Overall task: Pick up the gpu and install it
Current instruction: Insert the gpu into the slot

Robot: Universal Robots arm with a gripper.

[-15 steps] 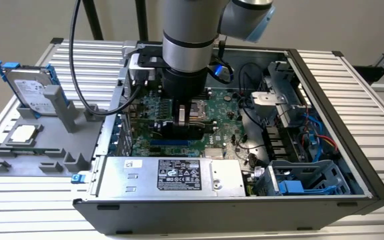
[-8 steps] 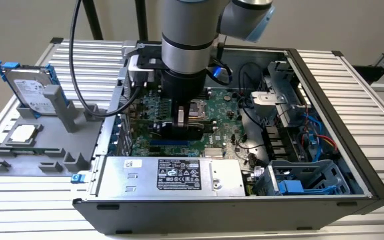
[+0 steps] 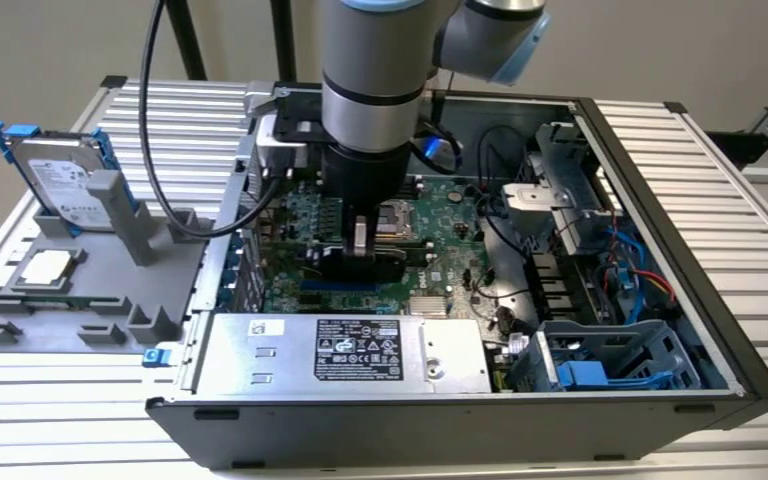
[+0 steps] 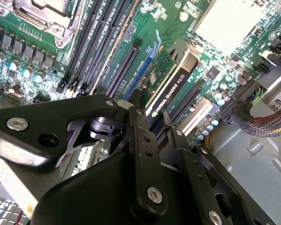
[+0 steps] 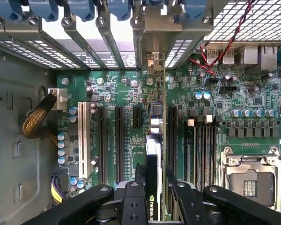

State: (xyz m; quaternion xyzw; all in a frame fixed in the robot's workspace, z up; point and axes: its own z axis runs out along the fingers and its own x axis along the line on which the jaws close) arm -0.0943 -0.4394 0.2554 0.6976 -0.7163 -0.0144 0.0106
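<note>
Gripper (image 4: 152,119) clamped on the gpu (image 4: 171,82), card held edge-on over a black expansion slot of the motherboard (image 5: 107,93) inside the open case (image 3: 651,130)

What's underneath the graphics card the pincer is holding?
The green motherboard and its long black slots lie under the graphics card. The slot directly below its edge is hidden by the card and pincer.
</note>
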